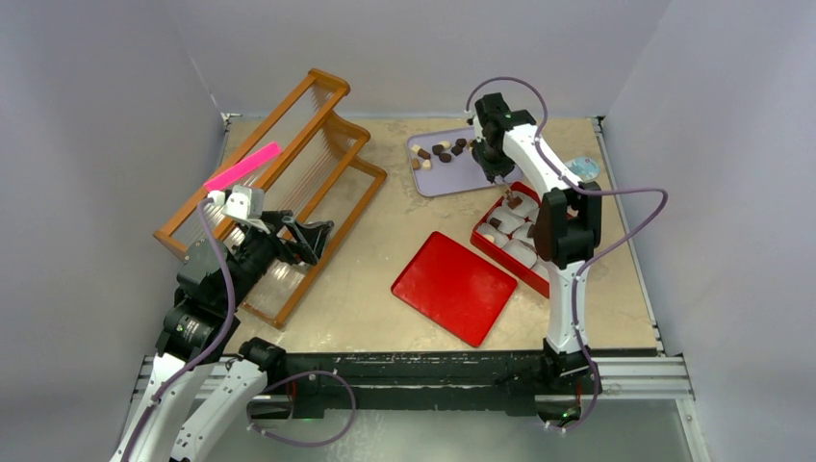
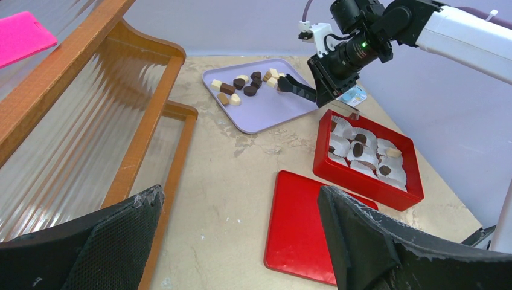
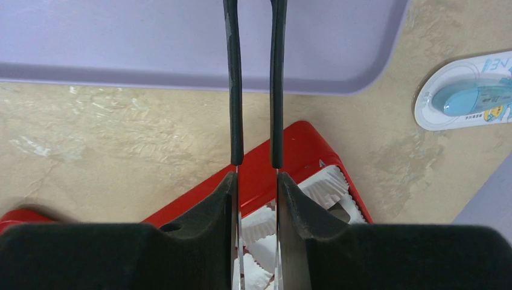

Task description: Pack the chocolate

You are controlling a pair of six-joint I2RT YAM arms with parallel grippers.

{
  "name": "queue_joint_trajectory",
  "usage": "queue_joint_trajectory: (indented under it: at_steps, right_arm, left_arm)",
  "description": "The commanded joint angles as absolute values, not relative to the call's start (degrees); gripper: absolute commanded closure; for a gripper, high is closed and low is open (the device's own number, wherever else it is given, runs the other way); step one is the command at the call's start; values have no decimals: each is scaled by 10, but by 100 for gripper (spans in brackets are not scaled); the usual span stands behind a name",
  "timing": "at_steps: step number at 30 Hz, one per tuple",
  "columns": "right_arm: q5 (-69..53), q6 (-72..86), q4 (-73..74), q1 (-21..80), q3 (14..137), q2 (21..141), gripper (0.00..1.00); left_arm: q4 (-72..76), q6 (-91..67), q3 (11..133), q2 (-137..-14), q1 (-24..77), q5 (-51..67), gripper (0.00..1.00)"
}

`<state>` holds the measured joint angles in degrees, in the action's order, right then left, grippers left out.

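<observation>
Nearest, by the left edge of the worktop [image 1: 385, 308], the left gripper [image 2: 240, 205] hangs over the wooden rack [image 1: 289, 173] with its fingers spread wide and nothing between them; it seems to have no part in this step. Past it the red lid [image 1: 454, 286] lies flat towards the near right. Just beyond, by the right edge, is the red box [image 2: 368, 184], whose paper cups [image 2: 341, 128] are partly filled with pieces [image 2: 358, 148]. Farther on, the right gripper [image 3: 256, 181] is clamped on a pair of tweezers [image 3: 235, 90], their arms squeezed to a narrow gap with a brown chocolate seen at their tips. The loose chocolate [image 2: 250, 90] sits clustered on the lavender tray [image 2: 272, 112] at the far edge. The tweezer tips are over the far-left end of the red box. This looks like placing a piece in the box. The next move would call for setting the piece in its cup, then opening the tweezers to let it go.
</observation>
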<state>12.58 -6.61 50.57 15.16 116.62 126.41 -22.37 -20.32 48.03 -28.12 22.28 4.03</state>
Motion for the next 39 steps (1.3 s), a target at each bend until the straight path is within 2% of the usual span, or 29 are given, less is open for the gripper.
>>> queue_joint_trajectory:
  at_steps: [1,10,18,32,39]
  right_arm:
    - [137,-66,500,160,1161,1224,72]
    - [134,-60,506,160,1185,1222,72]
    - [106,-40,492,160,1138,1173,72]
    - [72,64,499,168,945,982,72]
    - [113,137,564,176,852,848,71]
  left_arm:
    - [-219,-193,482,-281,226,38,2]
    - [-220,-193,482,-280,226,37,3]
    - [-219,-193,482,-280,226,38,3]
    - [-217,-196,482,-276,226,46,3]
    - [-217,-197,481,-277,229,51,3]
